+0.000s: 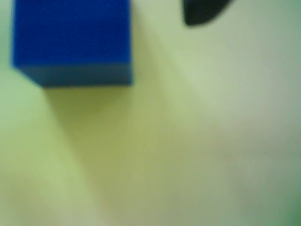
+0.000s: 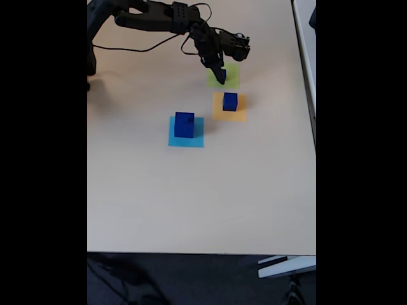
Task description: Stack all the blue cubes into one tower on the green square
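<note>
A: Where do the blue cubes sit?

B: One blue cube [image 1: 71,42] shows large and blurred at the upper left of the wrist view, standing on the green square [image 1: 188,141]; its top face is bright blue and a darker side face shows below it; it throws a soft shadow down and to the right across the paper.

A: And from the fixed view?

B: The green square [image 2: 230,77] lies near the far end of the table [image 2: 191,197]; just nearer the camera is an orange square [image 2: 236,114] carrying a second cube [image 2: 230,101]; further left and nearer again, a light blue square [image 2: 194,138] holds the largest cube [image 2: 184,124]; the three squares are apart from each other, though the green and orange ones are close.

A: What about the gripper?

B: The gripper [image 2: 221,77] hangs over the green square, fingers pointing down; a bit of dark blue shows at its tip, too small to read clearly; in the wrist view one dark fingertip [image 1: 202,12] pokes in at the top edge, apart from the cube; I cannot tell whether the jaws are apart or closed.

A: And the arm?

B: The black arm [image 2: 159,18] reaches in from the upper left of the fixed view, a cable [image 2: 137,47] looping beneath it.
</note>
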Controlling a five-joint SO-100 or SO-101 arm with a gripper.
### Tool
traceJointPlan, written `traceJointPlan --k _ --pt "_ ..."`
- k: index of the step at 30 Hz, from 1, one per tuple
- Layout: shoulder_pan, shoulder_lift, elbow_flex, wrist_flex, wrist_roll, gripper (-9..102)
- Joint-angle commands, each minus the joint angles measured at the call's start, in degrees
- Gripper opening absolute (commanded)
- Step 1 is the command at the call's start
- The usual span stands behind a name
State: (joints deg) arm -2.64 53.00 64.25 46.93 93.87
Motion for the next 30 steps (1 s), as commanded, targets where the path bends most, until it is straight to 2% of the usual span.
traceJointPlan --k 1,6,23,30 --pt "-0.6 0.5 -3.7 -1.1 0.5 27" --pt "-0.7 0.0 -3.6 -1.1 0.5 25" --pt "-0.2 0.3 -3.6 -1.1 0.1 2" --pt "0.4 1.9 -4.3 -0.9 -1.9 1"
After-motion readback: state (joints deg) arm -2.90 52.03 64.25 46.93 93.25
